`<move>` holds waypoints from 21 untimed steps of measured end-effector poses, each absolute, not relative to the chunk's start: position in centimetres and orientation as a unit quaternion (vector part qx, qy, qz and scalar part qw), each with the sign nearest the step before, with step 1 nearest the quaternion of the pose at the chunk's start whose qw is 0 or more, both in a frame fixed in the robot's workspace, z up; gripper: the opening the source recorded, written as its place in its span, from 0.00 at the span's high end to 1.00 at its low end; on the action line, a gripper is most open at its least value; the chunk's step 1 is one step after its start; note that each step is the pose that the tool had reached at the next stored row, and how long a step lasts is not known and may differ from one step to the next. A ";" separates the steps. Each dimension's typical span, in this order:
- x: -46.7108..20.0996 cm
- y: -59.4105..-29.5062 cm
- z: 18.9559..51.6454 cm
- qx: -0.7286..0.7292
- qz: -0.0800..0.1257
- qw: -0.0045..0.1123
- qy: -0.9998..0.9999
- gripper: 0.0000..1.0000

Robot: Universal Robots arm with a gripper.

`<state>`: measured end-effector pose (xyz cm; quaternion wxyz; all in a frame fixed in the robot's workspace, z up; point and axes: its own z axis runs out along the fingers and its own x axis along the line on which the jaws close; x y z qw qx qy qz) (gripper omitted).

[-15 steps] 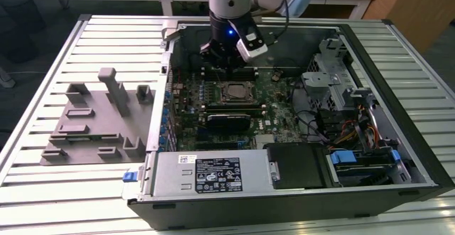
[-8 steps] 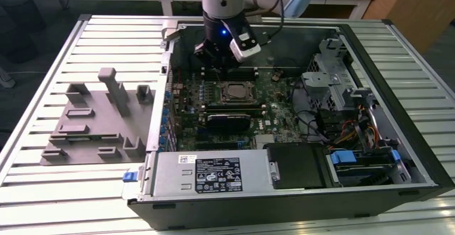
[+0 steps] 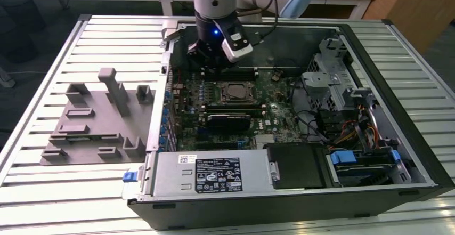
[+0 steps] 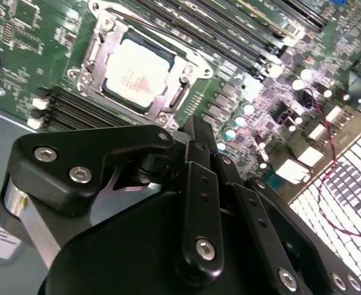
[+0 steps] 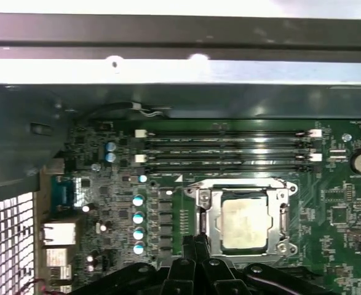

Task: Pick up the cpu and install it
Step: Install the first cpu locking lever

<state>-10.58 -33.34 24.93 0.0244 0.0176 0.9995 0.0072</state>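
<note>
In the exterior view, an open black metal computer case [image 3: 284, 203] lies on its side on the ribbed pale metal worktop [image 3: 64, 192]. It holds a green motherboard [image 3: 213, 107], and a grey boxed power supply [image 3: 213, 173] sits along its near wall. A grey plastic fixture plate with upright blocks [image 3: 85, 139] lies just beside the case, on the exterior view's left. The cpu [image 3: 235, 92], a small flat square chip with a pale silver top, sits in the metal socket frame [image 3: 217, 92] near the middle of the board. The black hand [image 3: 204, 59] hangs over the far part of the board, near the socket but apart from the chip. In the second wrist view, the cpu [image 4: 137, 72] lies flat with its silver face up, bordered by the socket frame [image 4: 94, 55]. It is close to square, so no long axis stands out. The hand [image 4: 192, 126] has its fingers drawn together with nothing between them. In the first wrist view, the cpu [image 5: 245, 222] rests inside the frame [image 5: 205, 209], its edges running parallel to the black memory slots [image 5: 226, 147] alongside. The clenched, empty hand [image 5: 197, 241] sits just beside a corner of the frame.
</note>
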 end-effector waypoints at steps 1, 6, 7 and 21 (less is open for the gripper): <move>-10.7 -33.3 24.9 0.018 0.007 0.024 1.000 0.89; -11.6 -33.3 24.9 0.018 0.007 0.024 1.000 0.89; -11.7 -33.3 24.9 0.018 0.007 0.024 1.000 0.89; -12.9 -33.3 24.9 0.018 0.030 0.024 0.999 0.89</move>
